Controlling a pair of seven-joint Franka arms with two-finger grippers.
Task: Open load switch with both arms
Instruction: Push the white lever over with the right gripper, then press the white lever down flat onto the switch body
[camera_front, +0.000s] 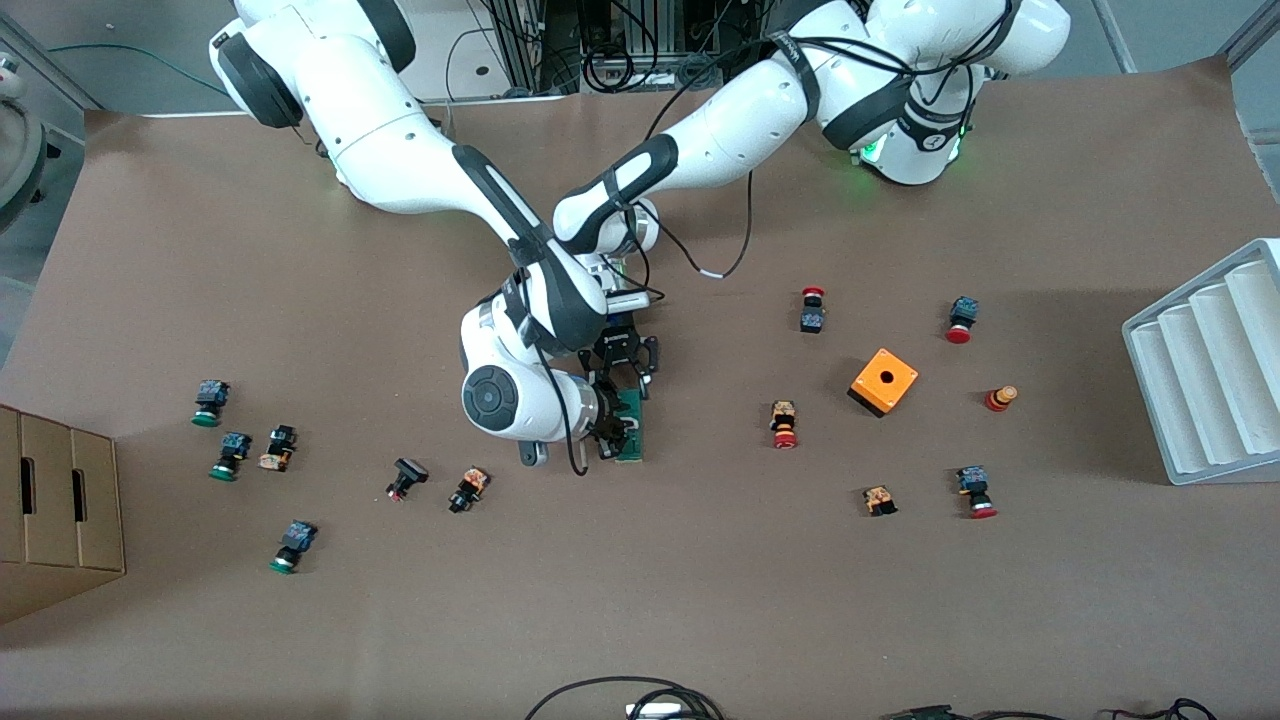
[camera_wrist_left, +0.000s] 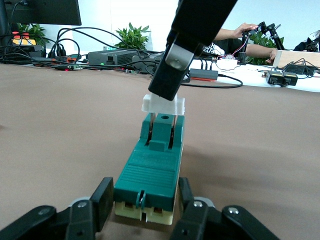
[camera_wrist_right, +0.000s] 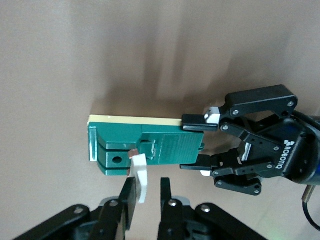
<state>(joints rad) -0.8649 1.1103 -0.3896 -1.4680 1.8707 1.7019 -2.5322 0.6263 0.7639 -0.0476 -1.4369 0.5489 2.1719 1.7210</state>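
Lying flat on the bench (camera_front: 300, 620) near the middle of the front view, the switch (camera_front: 631, 428) is mostly hidden there under the two wrists; only a green strip shows. The left gripper (camera_wrist_left: 145, 205) clamps its fingers (camera_wrist_left: 102, 197) against the sides of the switch's end, with their bases cut off by the frame's lower edge. The right gripper (camera_wrist_right: 146, 192) is part open by the white handle (camera_wrist_right: 140, 177) at the other end, lifted on its two metal legs above the green body; its fingers (camera_wrist_right: 129, 197) are partly cut off at the bottom. An orange cube (camera_front: 883, 381) sits toward the left arm's end.
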